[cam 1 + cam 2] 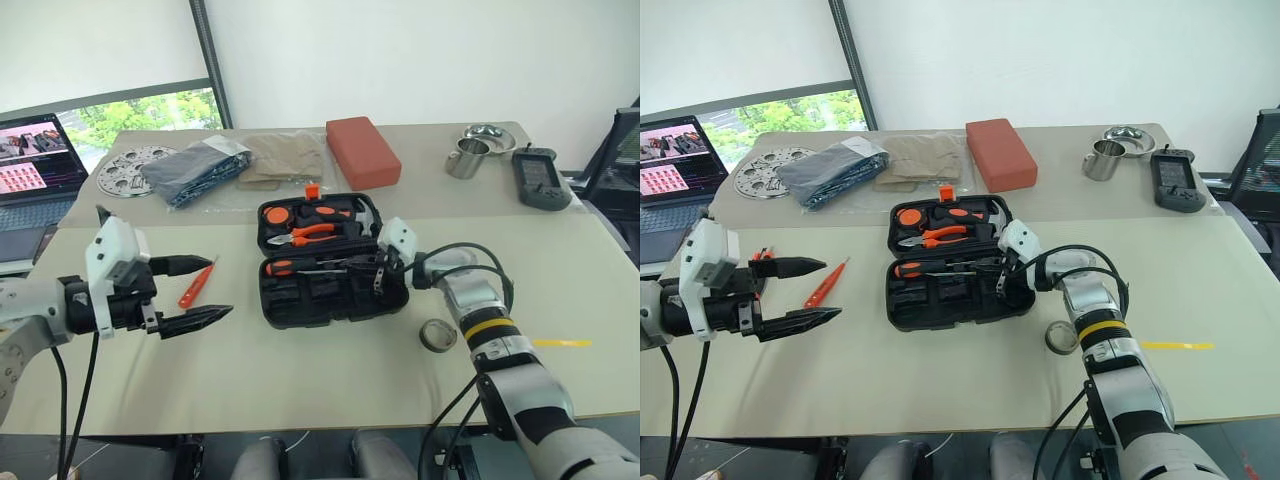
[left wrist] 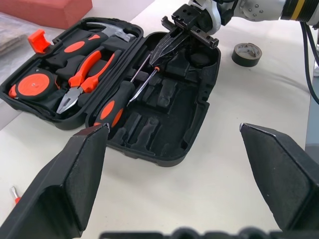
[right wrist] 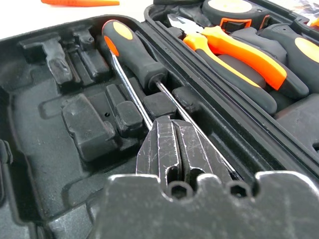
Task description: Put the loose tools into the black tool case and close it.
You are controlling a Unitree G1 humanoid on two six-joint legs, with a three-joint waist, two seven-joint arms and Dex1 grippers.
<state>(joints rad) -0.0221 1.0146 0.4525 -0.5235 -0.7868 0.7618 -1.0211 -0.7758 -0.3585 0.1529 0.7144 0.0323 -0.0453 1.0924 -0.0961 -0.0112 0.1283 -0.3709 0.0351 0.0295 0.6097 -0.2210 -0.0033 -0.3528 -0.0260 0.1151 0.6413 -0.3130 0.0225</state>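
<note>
My right gripper [image 2: 167, 46], fingers pressed together, rests over the screwdriver shafts [image 3: 130, 94] in the open black tool case [image 1: 335, 300] — likely seating them — while my left gripper [image 1: 195, 291], spread wide, waits beside the case near the slim orange screwdriver [image 1: 195, 283].

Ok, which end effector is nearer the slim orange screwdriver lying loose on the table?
Left. The left end effector hovers open right beside the slim orange screwdriver. The right end effector is shut inside the black tool case, on the far side from that screwdriver.
</note>
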